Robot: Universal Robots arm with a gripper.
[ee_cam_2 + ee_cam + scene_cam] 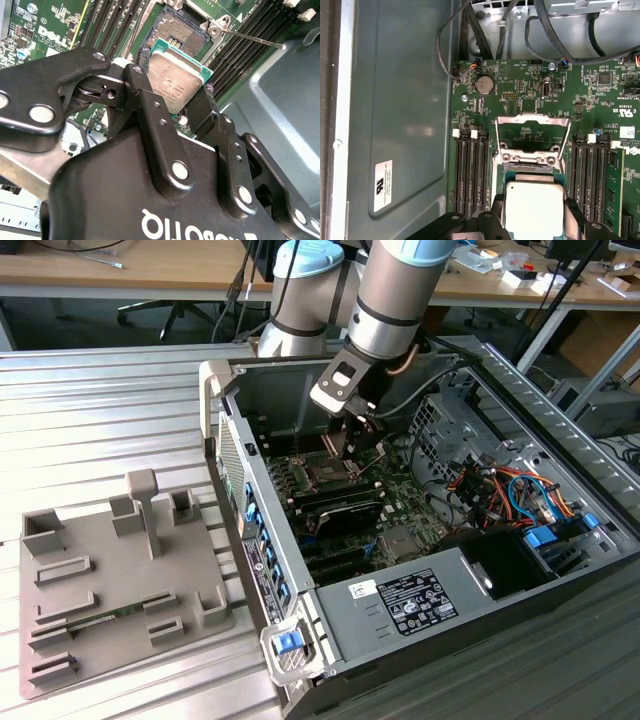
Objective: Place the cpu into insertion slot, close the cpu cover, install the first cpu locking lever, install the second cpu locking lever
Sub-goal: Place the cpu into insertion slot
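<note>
My gripper [172, 86] is shut on the cpu [176, 80], a small square chip with a silvery top and green edge, pinched at two opposite sides by the black fingers [146, 102]. The chip hangs tilted a little above the insertion slot [181, 26], whose dark contact field lies bare. In the first wrist view the cpu [534, 204] covers most of the socket, and the cpu cover [532, 120] stands swung open beyond it. A thin locking lever [252, 38] sticks out unlatched beside the socket. In the exterior view the gripper [352, 445] reaches down inside the open computer case over the insertion slot [326, 473].
Long black memory slots [470, 172] flank the socket on both sides. The case wall [255, 490], drive cage and coloured cables [500, 485] surround the motherboard. A grey fixture tray [110, 580] lies on the ribbed table at the exterior view's left.
</note>
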